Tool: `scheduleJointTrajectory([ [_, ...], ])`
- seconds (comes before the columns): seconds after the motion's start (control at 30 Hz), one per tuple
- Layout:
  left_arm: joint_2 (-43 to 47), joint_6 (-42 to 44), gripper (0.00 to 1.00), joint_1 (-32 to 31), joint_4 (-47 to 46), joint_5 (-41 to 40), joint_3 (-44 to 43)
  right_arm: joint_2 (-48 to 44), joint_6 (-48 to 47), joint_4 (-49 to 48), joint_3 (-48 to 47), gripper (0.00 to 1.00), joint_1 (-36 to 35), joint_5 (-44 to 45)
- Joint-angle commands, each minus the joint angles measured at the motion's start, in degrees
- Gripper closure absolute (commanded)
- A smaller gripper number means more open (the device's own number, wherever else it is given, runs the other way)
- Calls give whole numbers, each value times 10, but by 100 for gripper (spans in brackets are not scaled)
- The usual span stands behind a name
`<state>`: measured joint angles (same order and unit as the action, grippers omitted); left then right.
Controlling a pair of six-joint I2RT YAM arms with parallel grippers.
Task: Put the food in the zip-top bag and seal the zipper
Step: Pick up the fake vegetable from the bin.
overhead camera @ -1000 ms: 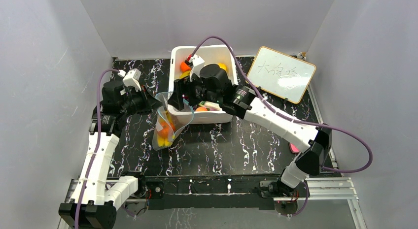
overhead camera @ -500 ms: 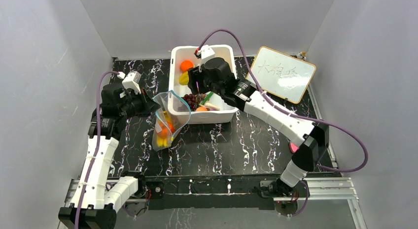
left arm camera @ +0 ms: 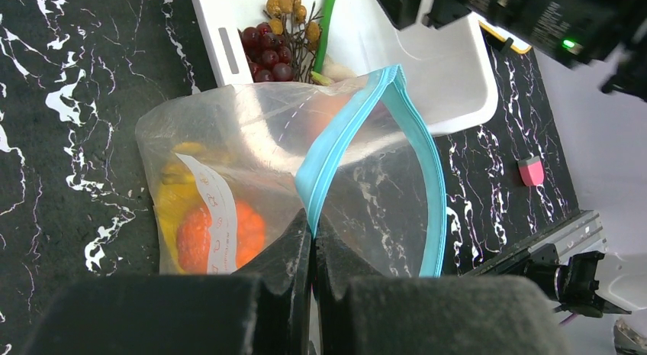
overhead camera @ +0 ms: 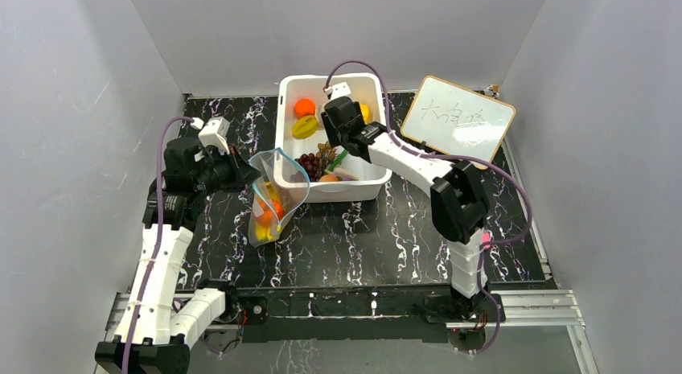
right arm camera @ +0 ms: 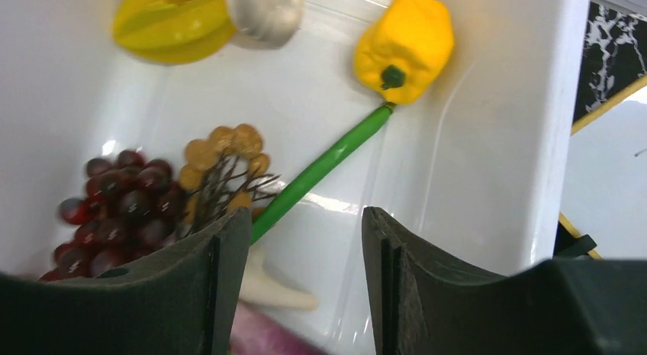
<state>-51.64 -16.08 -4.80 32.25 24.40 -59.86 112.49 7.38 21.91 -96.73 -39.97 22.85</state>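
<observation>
at the 8 o'clock corner of the white tub (overhead camera: pixel 350 189), the zip-top bag (overhead camera: pixel 269 205) slumps on the bench (overhead camera: pixel 362 237). seen from the top, its long axis runs roughly 12 to 6 o'clock: the mouth is at the 12 end, gaping upward and seemingly leaning on the tub wall, and the bottom is at the 6 end. the teal zipper (left arm camera: pixel 347 126) is spread into a wide loop. the left pincer (left arm camera: pixel 311 233) is clenched on the near lip of that strip. inside the bag lie an orange (left arm camera: pixel 221 233) and, at its 10 o'clock, a yellow piece (left arm camera: pixel 172 195), possibly bananas, though the plastic blurs it.

the right pincer (right arm camera: pixel 301 217) hangs released inside the tub, jaws partly open, over the green pod (right arm camera: pixel 328 168). in the right wrist view the pod's long axis runs 1 to 7 o'clock, and its 1 o'clock end meets the yellow pepper (right arm camera: pixel 404 42). dark red grapes (right arm camera: pixel 114 210) sit at the pod's 9 o'clock and garlic (right arm camera: pixel 263 11) at its 11. a whiteboard (overhead camera: pixel 458 121) lies at the tub's 3 o'clock.
</observation>
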Motion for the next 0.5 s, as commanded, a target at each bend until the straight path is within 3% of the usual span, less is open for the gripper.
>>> scheduleJointTrajectory([
  [0.0, 8, 9, 100, -3, 7, 5, -6, 39, -11, -50, -73, 45, 23, 87],
  [0.47, 5, -13, 100, -3, -8, 24, -24, 178, 58, -55, -223, 16, 57, 158],
])
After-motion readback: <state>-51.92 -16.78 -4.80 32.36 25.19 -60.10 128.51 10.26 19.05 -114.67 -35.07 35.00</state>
